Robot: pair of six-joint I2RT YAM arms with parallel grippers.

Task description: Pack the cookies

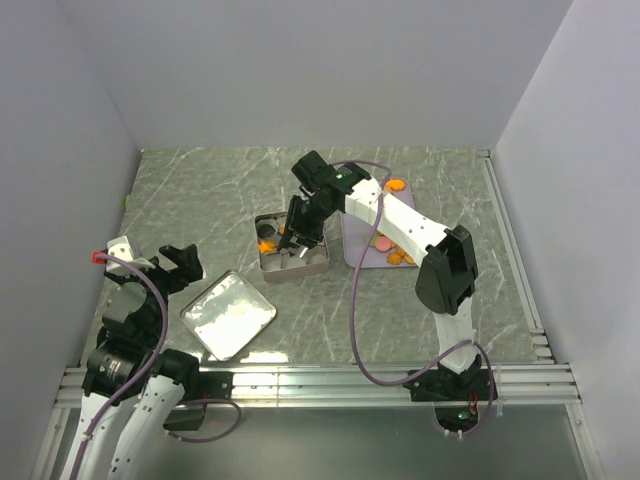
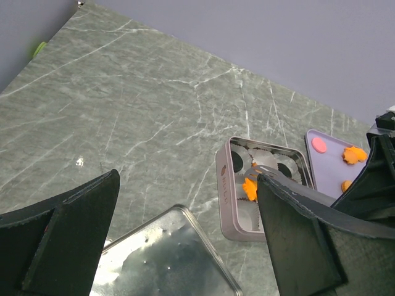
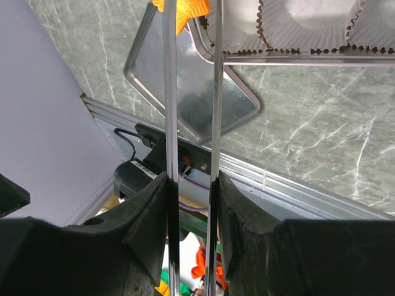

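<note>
Black-fingered, the left tool (image 2: pixel 187 179) hangs at the table's (image 1: pixel 200 190) 8 o'clock, jaws spread wide and empty. At its 3 o'clock lies a silver lid (image 1: pixel 228 315). Farther in, the right tool (image 1: pixel 292 240) is over the silver tin (image 1: pixel 300 268), its thin blades pinching an orange cookie (image 3: pixel 188 13). More cookies (image 1: pixel 383 243), pink and orange, lie on the lavender tray (image 1: pixel 358 255) at the tin's 3 o'clock.
</note>
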